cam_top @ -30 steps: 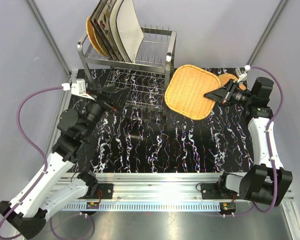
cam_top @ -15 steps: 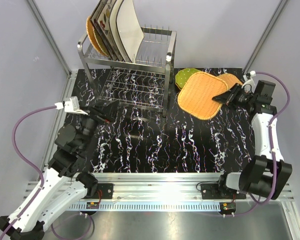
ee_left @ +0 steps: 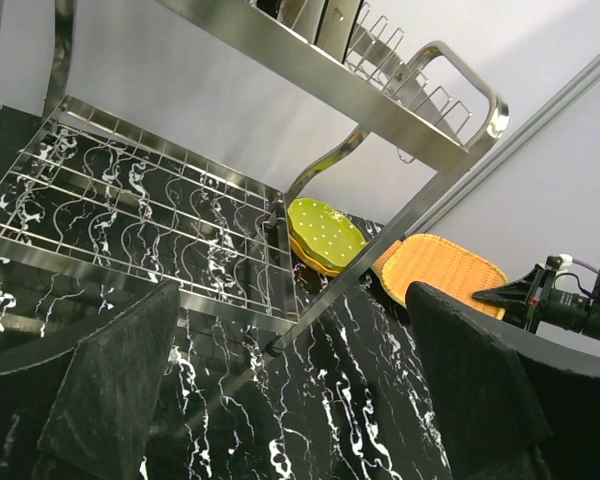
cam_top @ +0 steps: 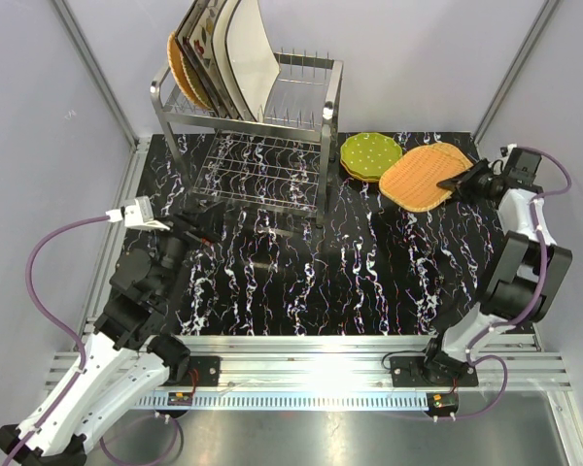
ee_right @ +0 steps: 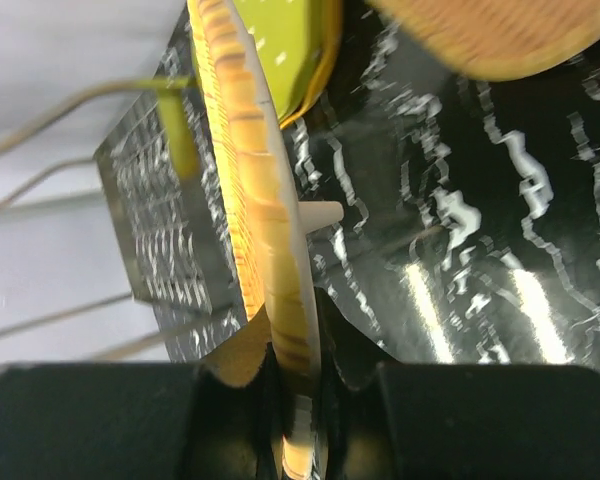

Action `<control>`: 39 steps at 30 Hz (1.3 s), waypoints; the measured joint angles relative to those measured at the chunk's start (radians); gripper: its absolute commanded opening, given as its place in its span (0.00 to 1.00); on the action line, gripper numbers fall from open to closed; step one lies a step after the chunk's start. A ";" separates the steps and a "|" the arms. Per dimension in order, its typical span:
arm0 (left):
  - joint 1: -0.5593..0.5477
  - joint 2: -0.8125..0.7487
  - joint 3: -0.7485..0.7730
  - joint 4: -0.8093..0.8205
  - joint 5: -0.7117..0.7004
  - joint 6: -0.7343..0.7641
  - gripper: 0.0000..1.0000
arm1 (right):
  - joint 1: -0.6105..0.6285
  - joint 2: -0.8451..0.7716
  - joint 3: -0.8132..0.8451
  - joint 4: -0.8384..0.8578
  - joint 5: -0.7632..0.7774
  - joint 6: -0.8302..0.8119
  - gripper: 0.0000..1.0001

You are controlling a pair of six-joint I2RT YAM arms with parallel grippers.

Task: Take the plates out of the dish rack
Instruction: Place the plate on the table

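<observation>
The dish rack stands at the back left, and its steel frame fills the left wrist view. In its top tier lean a wicker plate and square cream plates. My right gripper is shut on the rim of another wicker plate, which hangs tilted over a further wicker plate lying on the table. In the right wrist view that held plate runs edge-on between the jaws of the right gripper. Green dotted plates lie stacked beside it. My left gripper is open and empty before the rack's lower shelf.
Black marbled table top spreads in front of the rack. Grey walls and slanted frame posts close off the back and sides. The right arm reaches along the table's right edge.
My right gripper has carried the wicker plate right and back, lowering it over the other wicker plate beside the green plates. The left arm has drawn back from the rack a little.
</observation>
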 measured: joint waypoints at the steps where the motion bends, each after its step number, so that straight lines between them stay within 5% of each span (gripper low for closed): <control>1: 0.000 -0.001 -0.002 -0.003 -0.002 0.000 0.99 | -0.004 0.024 0.011 0.005 0.009 0.009 0.00; 23: 0.010 0.011 -0.003 -0.046 -0.042 -0.009 0.99 | -0.071 0.378 0.357 0.066 0.109 0.155 0.02; 39: 0.013 0.044 -0.003 -0.064 -0.041 -0.026 0.99 | -0.070 0.479 0.428 0.098 0.133 0.160 0.08</control>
